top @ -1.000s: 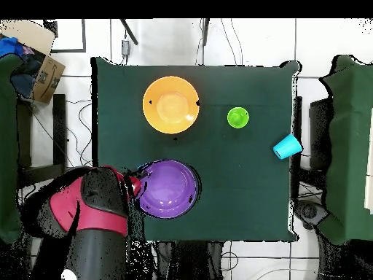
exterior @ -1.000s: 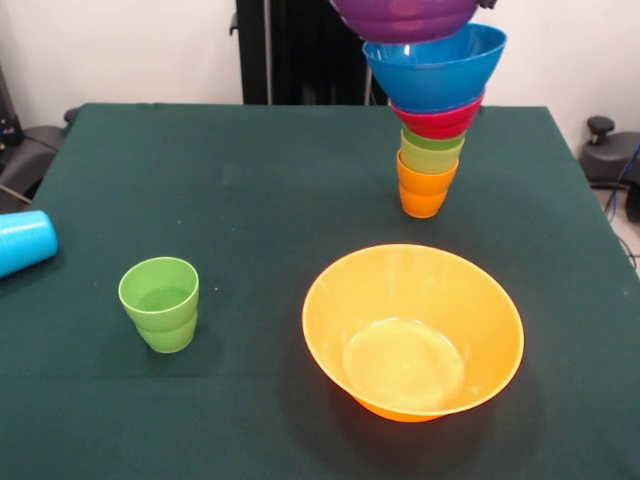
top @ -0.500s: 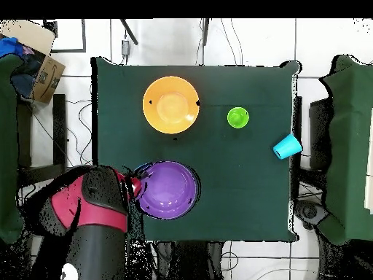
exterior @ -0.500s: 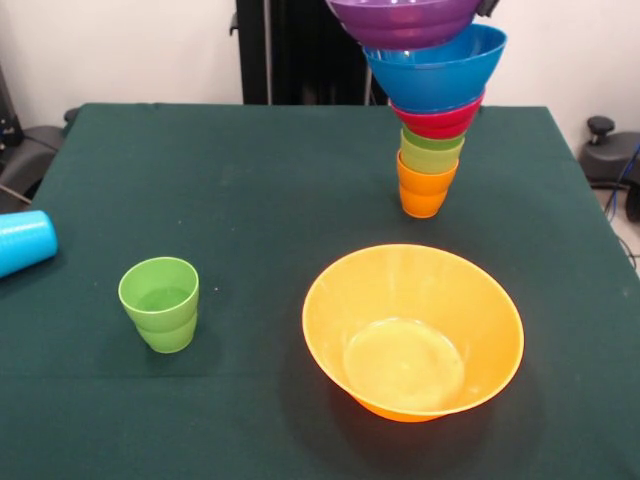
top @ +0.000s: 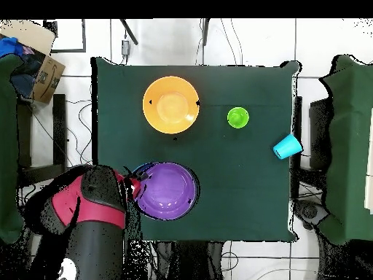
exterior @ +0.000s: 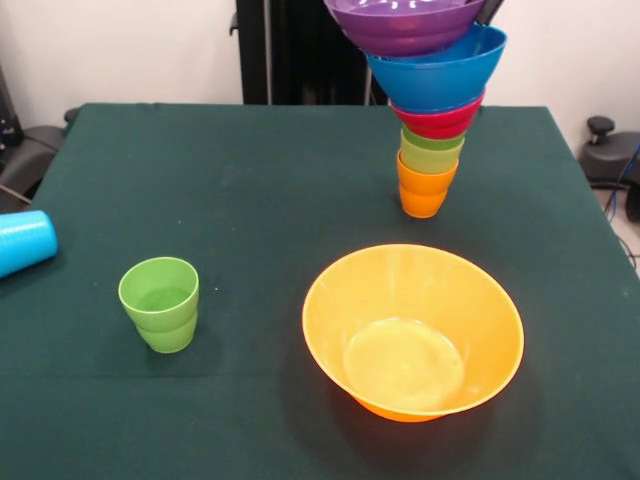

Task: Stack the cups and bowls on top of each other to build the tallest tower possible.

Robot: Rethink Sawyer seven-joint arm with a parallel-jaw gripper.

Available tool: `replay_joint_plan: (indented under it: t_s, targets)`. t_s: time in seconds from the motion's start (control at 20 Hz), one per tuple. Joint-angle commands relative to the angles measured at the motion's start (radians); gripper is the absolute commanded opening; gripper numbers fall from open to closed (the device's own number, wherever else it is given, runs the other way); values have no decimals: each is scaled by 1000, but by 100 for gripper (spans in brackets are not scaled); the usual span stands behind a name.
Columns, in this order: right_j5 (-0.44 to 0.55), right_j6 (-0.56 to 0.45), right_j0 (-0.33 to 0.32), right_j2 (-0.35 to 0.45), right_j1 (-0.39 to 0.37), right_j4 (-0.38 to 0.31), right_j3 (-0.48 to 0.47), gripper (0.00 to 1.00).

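The tower stands at the table's far right: an orange cup (exterior: 424,190) lowest, a green cup (exterior: 430,152), a red bowl (exterior: 440,120), a blue bowl (exterior: 440,80) and, on top, a wide purple bowl (exterior: 410,25). From above, only the purple bowl and a sliver of the blue bowl of the tower show. My gripper (top: 133,187) grips that bowl's rim; in the front view only a dark tip of the gripper (exterior: 487,8) shows at the top edge. The large orange bowl (exterior: 480,300) sits alone near the front. A green stepped cup (exterior: 160,303) stands upright at the left.
A light blue cup (exterior: 22,241) lies on its side at the table's left edge, seen from above as the blue cup (top: 288,146) on the right rim. My red arm (top: 95,211) overhangs the table's corner. A cardboard box (top: 44,69) sits off the table.
The purple bowl has come down a little onto the blue bowl, with more of its rim showing now. The other cups and bowls have not moved.
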Motion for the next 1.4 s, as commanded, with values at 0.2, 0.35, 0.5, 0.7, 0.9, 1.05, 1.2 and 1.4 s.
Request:
replay_joint_plan:
  t_s: [0.2,0.35,0.5,0.7,0.9,1.05,1.2,1.4]
  targets:
    - [-17,-44,27,46,49,-83,7,0]
    - [-14,-41,31,44,52,-82,3,0]
    - [-15,-35,35,40,55,-83,2,0]
    - [-10,-36,38,40,58,-79,-4,0]
    - [-14,-23,44,39,67,-79,-8,0]
    - [-24,-22,43,41,69,-77,-8,0]
    - [-26,-14,47,43,78,-76,-14,0]
    - [-27,0,55,40,91,-77,-26,0]
